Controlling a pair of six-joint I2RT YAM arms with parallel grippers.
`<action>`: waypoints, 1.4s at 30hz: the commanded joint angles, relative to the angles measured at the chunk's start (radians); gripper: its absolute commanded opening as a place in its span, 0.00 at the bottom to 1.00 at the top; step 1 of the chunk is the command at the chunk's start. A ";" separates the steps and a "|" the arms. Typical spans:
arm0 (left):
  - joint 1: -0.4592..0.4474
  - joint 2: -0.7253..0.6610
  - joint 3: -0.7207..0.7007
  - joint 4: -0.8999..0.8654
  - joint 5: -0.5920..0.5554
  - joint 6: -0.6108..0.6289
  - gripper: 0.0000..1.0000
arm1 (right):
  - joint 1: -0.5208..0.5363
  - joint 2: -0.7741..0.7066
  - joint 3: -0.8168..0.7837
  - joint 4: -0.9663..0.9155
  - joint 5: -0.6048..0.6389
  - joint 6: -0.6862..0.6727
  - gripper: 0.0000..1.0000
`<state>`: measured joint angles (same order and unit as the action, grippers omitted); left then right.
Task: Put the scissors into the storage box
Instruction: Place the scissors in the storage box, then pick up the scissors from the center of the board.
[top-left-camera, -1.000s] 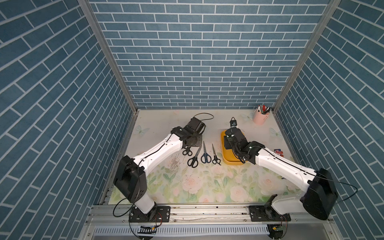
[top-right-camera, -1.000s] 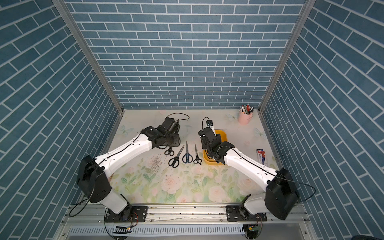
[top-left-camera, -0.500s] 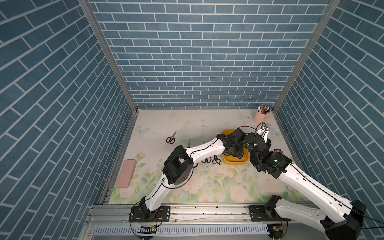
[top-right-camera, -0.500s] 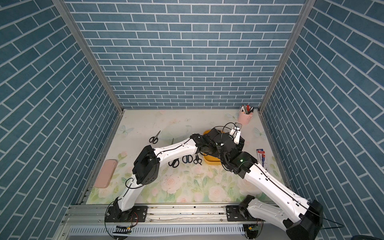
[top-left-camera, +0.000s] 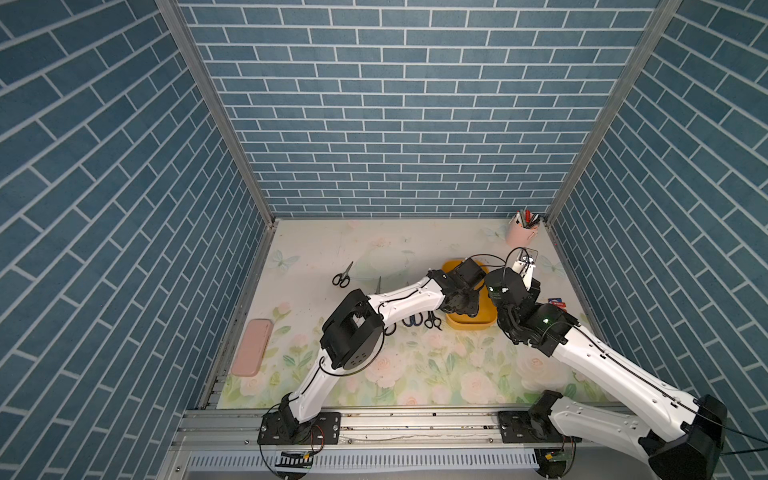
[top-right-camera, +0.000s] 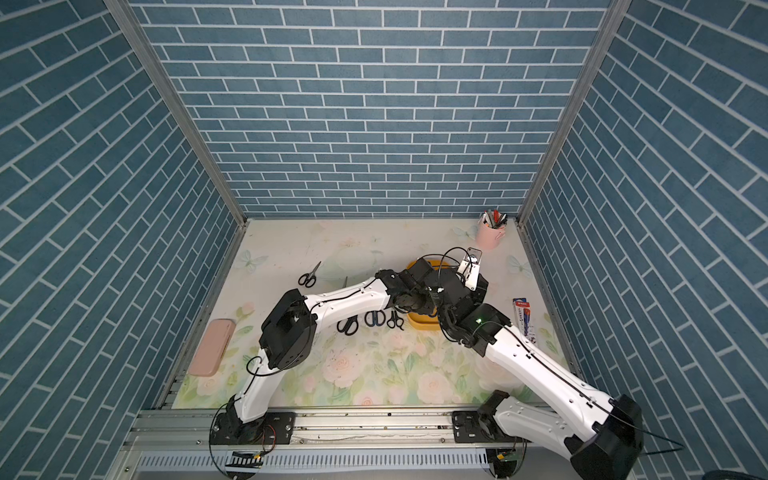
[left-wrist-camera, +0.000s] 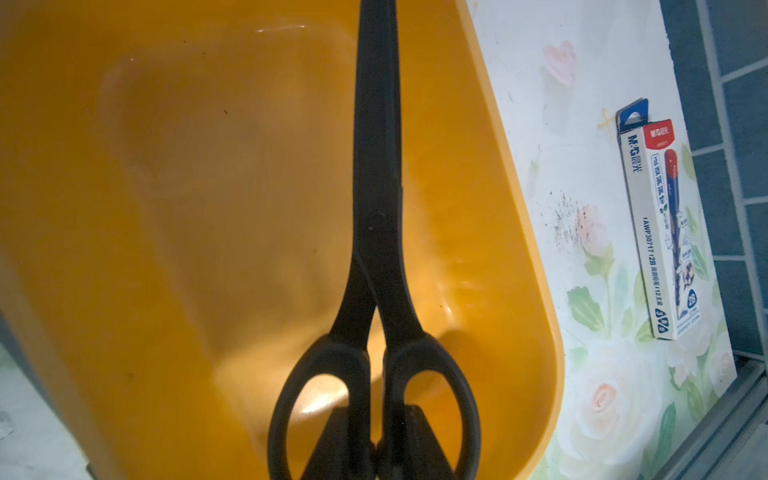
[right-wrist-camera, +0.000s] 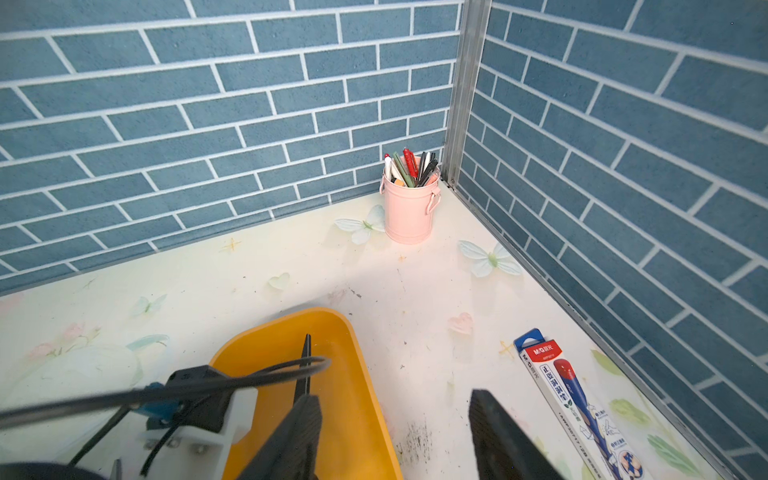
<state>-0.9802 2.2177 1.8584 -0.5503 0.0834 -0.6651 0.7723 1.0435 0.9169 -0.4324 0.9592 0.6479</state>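
Note:
In the left wrist view my left gripper (left-wrist-camera: 376, 419) is shut on the loop handles of a black pair of scissors (left-wrist-camera: 376, 199). The blades point along the inside of the yellow storage box (left-wrist-camera: 166, 199). I cannot tell whether they touch its floor. The blade tip (right-wrist-camera: 306, 357) also shows inside the box (right-wrist-camera: 353, 399) in the right wrist view. My right gripper (right-wrist-camera: 395, 419) is open and empty above the box's right rim. Several more scissors lie on the mat left of the box (top-left-camera: 471, 325): a small pair (top-left-camera: 341, 277), a bluish-handled pair (top-left-camera: 412, 320) and another (top-left-camera: 433, 322).
A pink pen cup (top-left-camera: 521, 232) stands in the back right corner. A pencil carton (top-right-camera: 524, 316) lies near the right wall. A flat pink case (top-left-camera: 252, 347) lies at the left edge. My left arm (top-left-camera: 407, 299) crosses over the scissors row.
Since the earliest frames my left arm has swung right, from the loose scissors to over the box. My right arm has drawn back from over the box. Both arms have shifted slightly to the left in the last half second.

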 joint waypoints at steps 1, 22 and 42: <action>0.005 0.040 0.057 -0.024 0.002 0.015 0.12 | 0.002 0.006 -0.007 0.030 0.000 -0.022 0.61; 0.065 -0.256 0.010 0.025 -0.081 0.073 0.45 | -0.037 -0.005 -0.014 0.144 -0.169 -0.056 0.73; 0.316 -0.628 -0.685 -0.101 -0.072 0.254 0.45 | 0.014 0.280 -0.076 0.263 -0.987 -0.441 0.82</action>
<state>-0.6647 1.6035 1.1984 -0.6247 -0.0021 -0.4561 0.7811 1.3334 0.8383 -0.2012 0.0669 0.2848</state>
